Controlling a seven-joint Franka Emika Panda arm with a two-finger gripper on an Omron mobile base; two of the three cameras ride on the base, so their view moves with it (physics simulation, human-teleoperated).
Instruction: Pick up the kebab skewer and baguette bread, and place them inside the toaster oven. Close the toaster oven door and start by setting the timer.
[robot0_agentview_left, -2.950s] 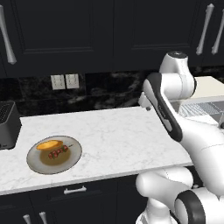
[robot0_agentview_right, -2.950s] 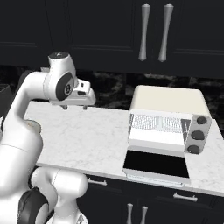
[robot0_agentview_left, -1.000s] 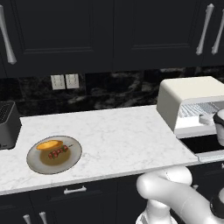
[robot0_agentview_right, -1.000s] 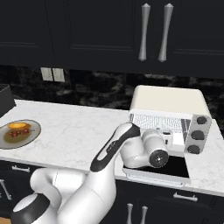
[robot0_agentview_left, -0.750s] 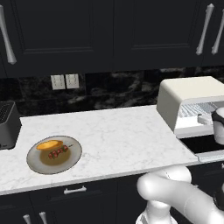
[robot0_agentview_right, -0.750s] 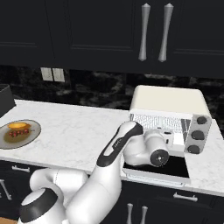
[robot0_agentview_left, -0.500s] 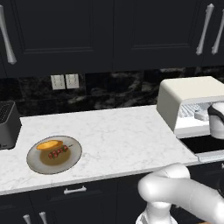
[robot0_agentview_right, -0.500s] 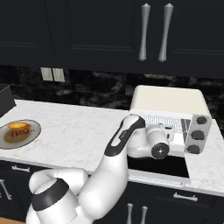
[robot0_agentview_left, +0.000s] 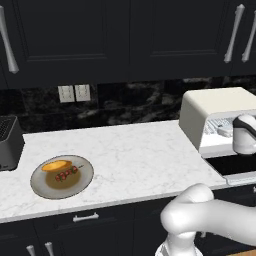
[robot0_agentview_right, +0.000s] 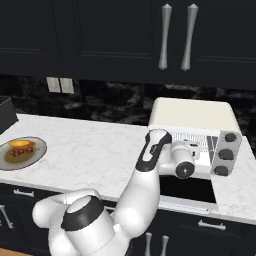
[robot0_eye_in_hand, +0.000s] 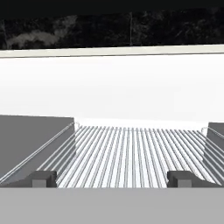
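Note:
The cream-white toaster oven (robot0_agentview_left: 212, 106) (robot0_agentview_right: 192, 116) stands at the counter's right end. Its dark glass door (robot0_agentview_left: 235, 165) (robot0_agentview_right: 187, 190) lies folded down flat. My gripper (robot0_agentview_left: 223, 131) (robot0_agentview_right: 199, 149) is at the oven's mouth, pointing inward. In the hand view the gripper (robot0_eye_in_hand: 111, 178) is open, its fingertips (robot0_eye_in_hand: 41, 178) wide apart over the wire rack (robot0_eye_in_hand: 131, 151), with nothing between them. Far to the left, the baguette bread (robot0_agentview_left: 56, 165) (robot0_agentview_right: 22, 143) and the kebab skewer (robot0_agentview_left: 67, 173) (robot0_agentview_right: 20, 152) lie side by side on a round plate (robot0_agentview_left: 80, 185) (robot0_agentview_right: 37, 149).
A dark grey slot toaster (robot0_agentview_left: 9, 142) sits at the counter's left end, behind the plate. Three dark knobs (robot0_agentview_right: 225, 152) line the oven's right side. Dark upper cabinets hang above; white marble counter (robot0_agentview_left: 140, 160) stretches between plate and oven.
The arm swung from the counter's middle to the oven. Over the last second the hand edged slightly further in at the oven opening. The food stayed put.

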